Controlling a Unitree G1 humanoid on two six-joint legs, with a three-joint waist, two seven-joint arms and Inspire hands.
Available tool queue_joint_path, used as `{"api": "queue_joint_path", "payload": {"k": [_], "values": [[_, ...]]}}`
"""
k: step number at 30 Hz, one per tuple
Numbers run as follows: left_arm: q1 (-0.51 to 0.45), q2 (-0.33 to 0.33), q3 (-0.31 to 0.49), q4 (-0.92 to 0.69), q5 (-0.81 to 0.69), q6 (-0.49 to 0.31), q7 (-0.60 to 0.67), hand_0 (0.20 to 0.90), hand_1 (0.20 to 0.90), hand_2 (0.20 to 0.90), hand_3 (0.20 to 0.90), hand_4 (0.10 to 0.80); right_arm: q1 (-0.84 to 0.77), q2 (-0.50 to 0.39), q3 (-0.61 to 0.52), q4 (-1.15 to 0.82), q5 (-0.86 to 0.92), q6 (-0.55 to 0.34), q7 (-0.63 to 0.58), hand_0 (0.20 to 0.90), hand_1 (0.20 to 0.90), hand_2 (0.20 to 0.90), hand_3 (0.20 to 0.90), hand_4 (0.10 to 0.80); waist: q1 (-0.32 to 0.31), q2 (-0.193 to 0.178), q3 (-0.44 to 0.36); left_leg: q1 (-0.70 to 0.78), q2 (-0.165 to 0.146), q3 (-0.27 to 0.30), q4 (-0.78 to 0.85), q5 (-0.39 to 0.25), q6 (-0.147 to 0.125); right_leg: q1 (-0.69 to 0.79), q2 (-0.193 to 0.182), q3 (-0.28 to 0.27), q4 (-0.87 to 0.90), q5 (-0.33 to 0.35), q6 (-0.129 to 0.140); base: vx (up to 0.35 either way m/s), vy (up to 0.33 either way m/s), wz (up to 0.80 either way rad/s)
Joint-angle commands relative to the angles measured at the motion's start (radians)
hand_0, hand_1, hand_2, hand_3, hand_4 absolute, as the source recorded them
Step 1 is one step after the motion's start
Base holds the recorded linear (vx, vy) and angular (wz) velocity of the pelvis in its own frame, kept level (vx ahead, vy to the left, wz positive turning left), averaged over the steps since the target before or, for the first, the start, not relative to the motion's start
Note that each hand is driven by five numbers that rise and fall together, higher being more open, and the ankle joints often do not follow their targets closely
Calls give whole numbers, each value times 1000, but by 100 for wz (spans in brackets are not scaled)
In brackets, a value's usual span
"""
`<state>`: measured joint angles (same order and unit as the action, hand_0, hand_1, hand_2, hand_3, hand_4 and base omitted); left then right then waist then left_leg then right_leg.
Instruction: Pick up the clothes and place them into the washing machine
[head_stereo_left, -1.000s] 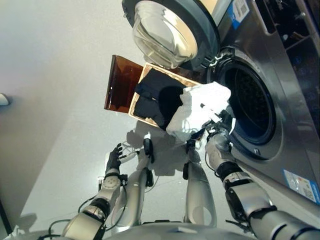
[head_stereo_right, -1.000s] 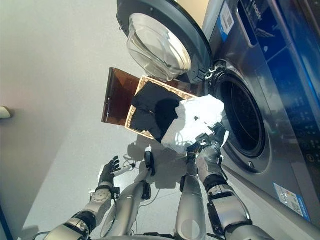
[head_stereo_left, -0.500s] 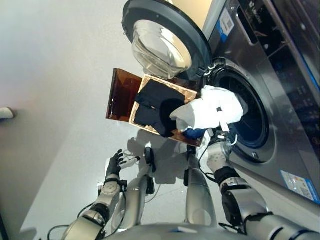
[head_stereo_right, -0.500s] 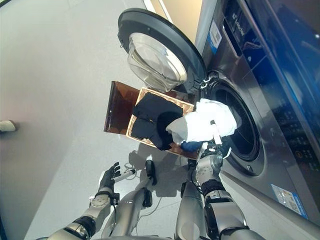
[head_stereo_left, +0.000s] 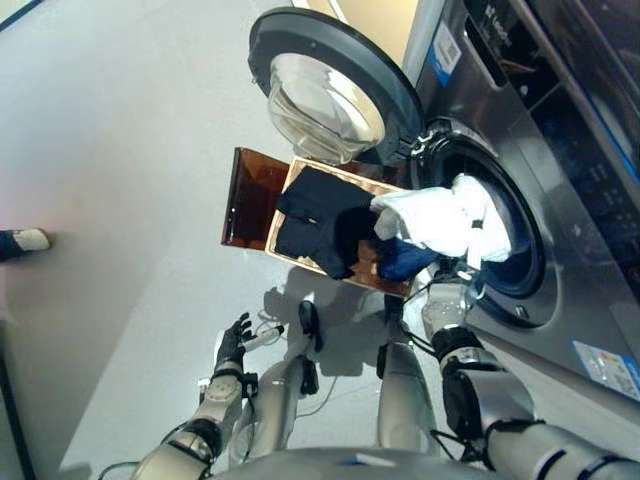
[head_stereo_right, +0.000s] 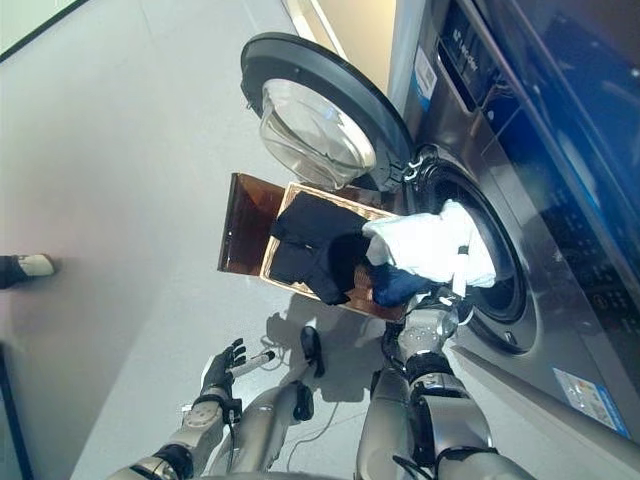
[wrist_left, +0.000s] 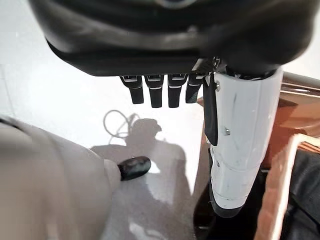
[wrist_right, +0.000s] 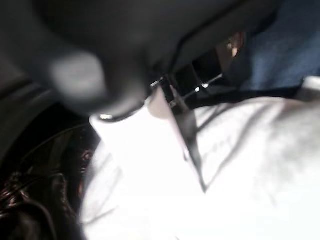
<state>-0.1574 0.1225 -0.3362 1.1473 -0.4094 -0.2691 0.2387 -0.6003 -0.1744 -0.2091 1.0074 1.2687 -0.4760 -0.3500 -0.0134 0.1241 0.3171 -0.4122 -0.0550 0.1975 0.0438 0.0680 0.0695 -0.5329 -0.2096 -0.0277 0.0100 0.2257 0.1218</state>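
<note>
The right hand (head_stereo_right: 440, 318) holds one white cloth (head_stereo_right: 425, 243) at the round hole of the one washing machine (head_stereo_right: 500, 180). One basket (head_stereo_right: 285, 240) has one black cloth (head_stereo_right: 315, 245). The left hand (head_stereo_right: 222, 368) is open and holds nothing.

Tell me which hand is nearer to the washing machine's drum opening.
Right. The right hand holds the white garment up at the drum opening; the left hand hangs open low over the floor, far from it.

Person's shoe (head_stereo_left: 22, 241) on grey floor (head_stereo_left: 120, 130)
</note>
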Motion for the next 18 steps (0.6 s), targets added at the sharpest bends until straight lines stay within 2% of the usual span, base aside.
{"api": "queue_joint_path", "payload": {"k": [1, 8, 18], "values": [[-12, -16, -16, 22, -36, -32, 2, 900, 900, 900, 900, 800, -162, -146, -29, -41, -5, -115, 21, 200, 200, 200, 200, 300, -1, 71, 24, 16, -3, -56, 34, -76, -83, 68, 1, -2, 85, -92, 12, 0, 0, 0], [-9, -19, -41, 11, -60, -34, -19, 900, 900, 900, 900, 800, -275, -249, -70, 40, 51, -127, -1, 200, 200, 200, 200, 300, 17, 102, 33, -14, -7, -51, 31, -75, -87, 35, 3, 7, 91, -100, 11, -4, -1, -1], [-18, -8, -39, 20, -66, -36, -15, 900, 900, 900, 900, 800, -372, -355, -107, 57, 107, -168, -25, 200, 200, 200, 200, 300, 21, 121, 37, -55, -14, -45, 31, -63, -90, -10, -3, 20, 96, -90, 11, -8, 0, 1]]}}
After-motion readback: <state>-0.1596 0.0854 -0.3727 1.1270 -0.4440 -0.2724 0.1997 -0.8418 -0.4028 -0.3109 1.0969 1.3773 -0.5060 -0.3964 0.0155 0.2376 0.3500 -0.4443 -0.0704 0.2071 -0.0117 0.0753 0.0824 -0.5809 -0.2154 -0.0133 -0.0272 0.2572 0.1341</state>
